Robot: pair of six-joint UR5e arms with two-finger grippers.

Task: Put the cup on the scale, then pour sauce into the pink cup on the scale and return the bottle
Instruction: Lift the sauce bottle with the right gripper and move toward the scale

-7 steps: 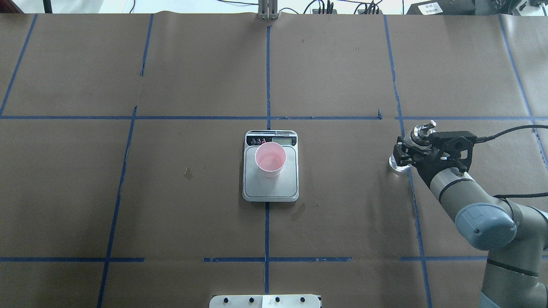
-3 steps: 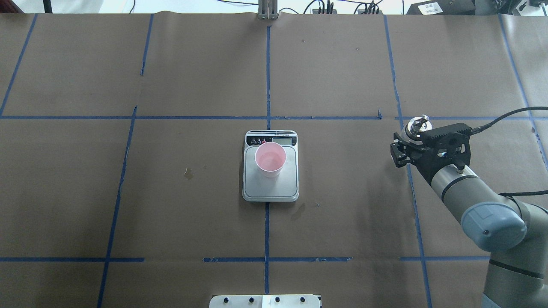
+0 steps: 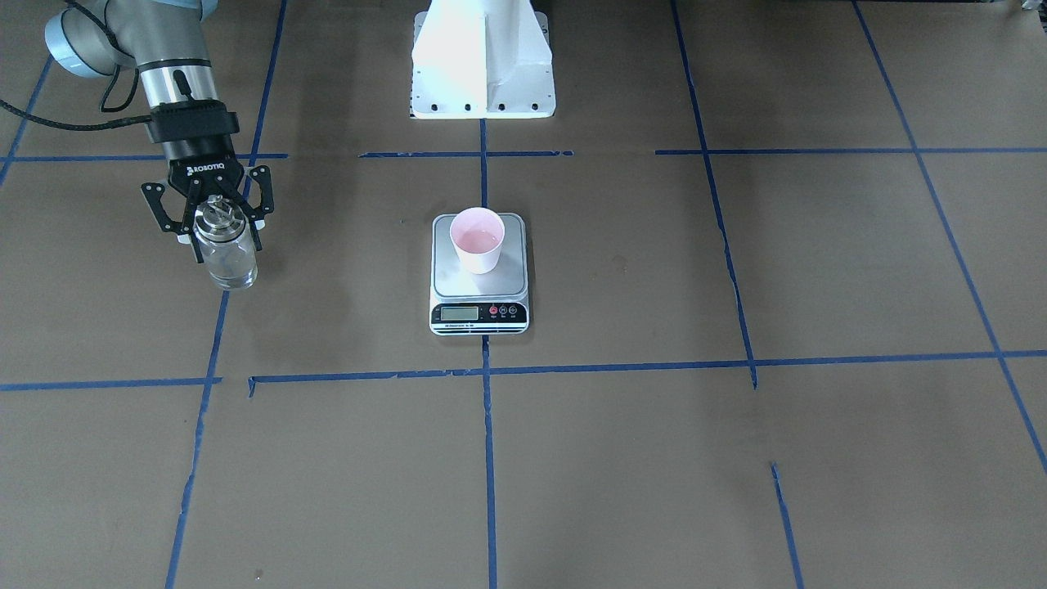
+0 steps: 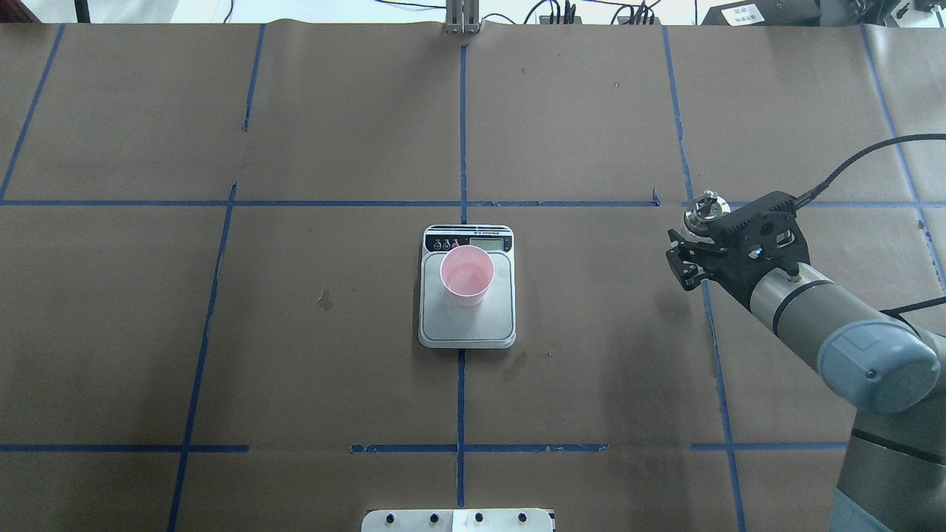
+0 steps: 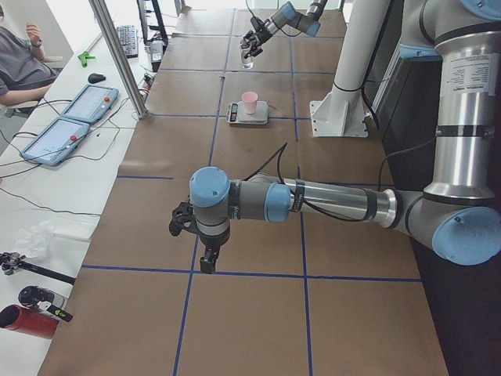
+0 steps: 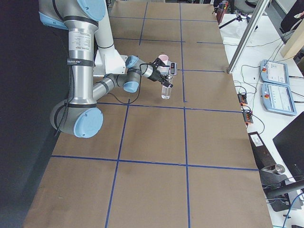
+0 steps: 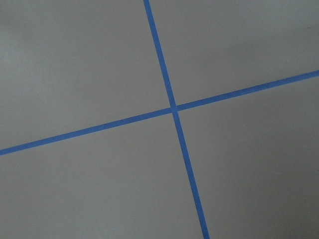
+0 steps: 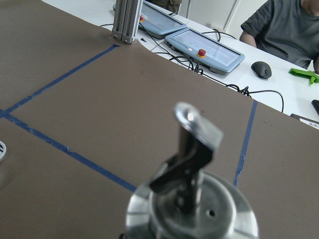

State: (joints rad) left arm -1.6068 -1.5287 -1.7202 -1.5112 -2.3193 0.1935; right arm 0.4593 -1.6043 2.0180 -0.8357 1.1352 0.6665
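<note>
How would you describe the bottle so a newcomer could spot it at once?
Start at the scale in the middle of the table, with the pink cup on it, then look toward the robot's right. There, between the fingers of the right gripper, is the bottle: small, upright, clear glass with a shiny silver spout cap, unlike the opaque cup.

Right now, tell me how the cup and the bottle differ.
The cup is opaque pink; the bottle is clear glass. The cup is open-topped; the bottle wears a silver spout cap. The cup stands free on the scale; the bottle sits apart, between the right gripper's fingers. Both are small and roughly upright.
</note>
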